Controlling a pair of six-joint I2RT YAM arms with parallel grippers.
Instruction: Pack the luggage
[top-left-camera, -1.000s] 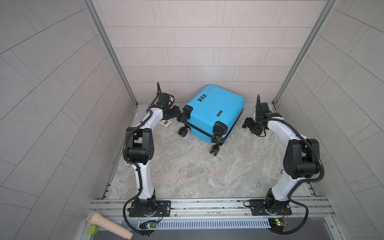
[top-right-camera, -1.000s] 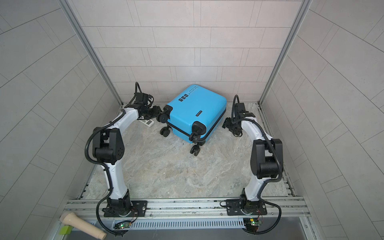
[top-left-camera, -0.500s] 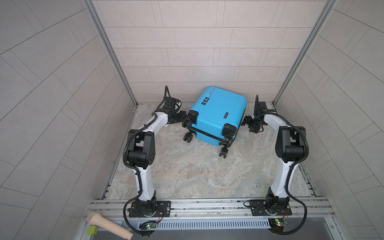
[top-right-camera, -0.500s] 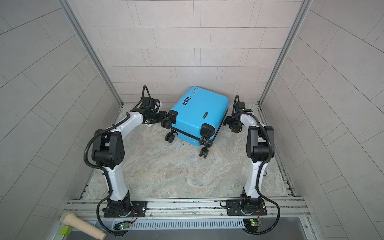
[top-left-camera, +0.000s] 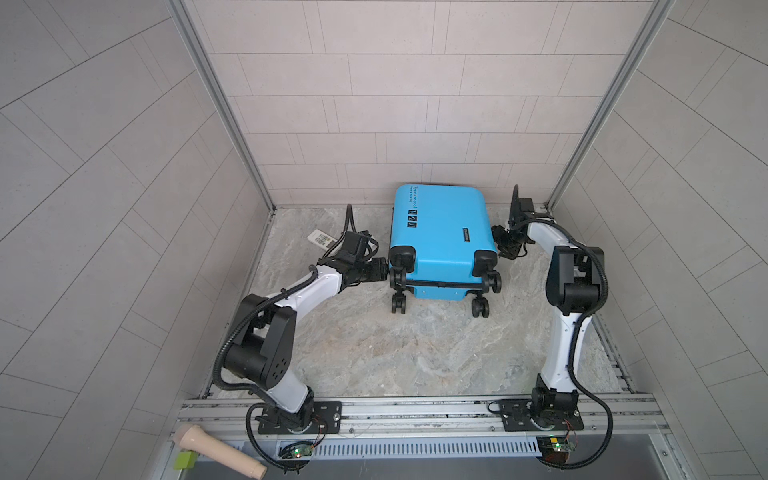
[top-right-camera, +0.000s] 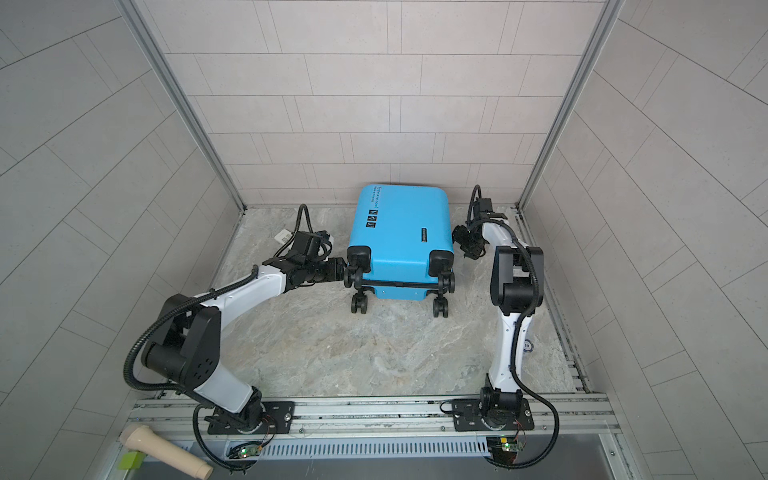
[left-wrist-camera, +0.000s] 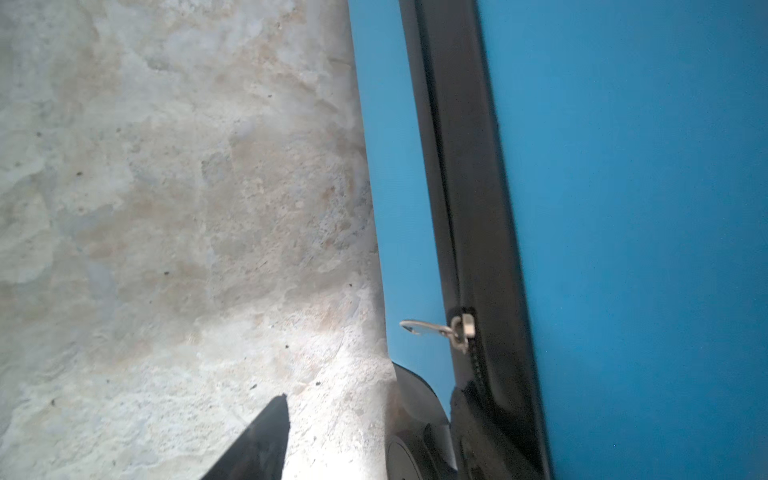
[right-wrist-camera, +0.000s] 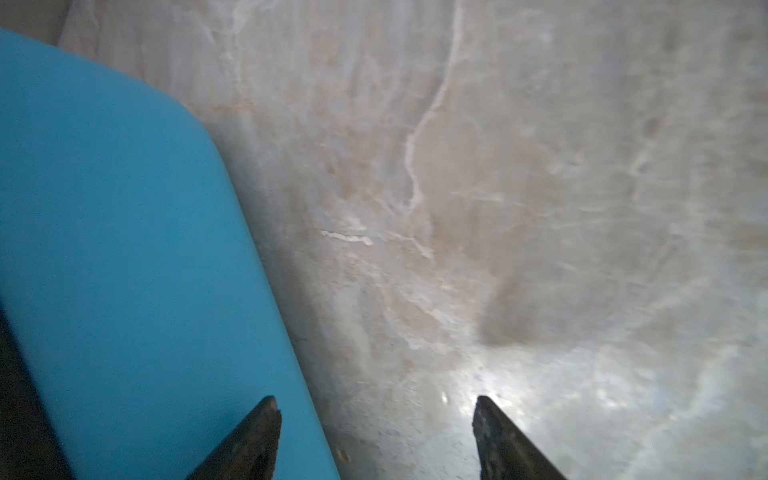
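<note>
The luggage lies flat and closed, wheels toward the front. The left gripper sits at its near-left wheel; whether its jaws are apart cannot be told. Farther back, the right gripper, fingers apart, is just beside the right edge. Skewed a second ago, the luggage now lies square.
</note>
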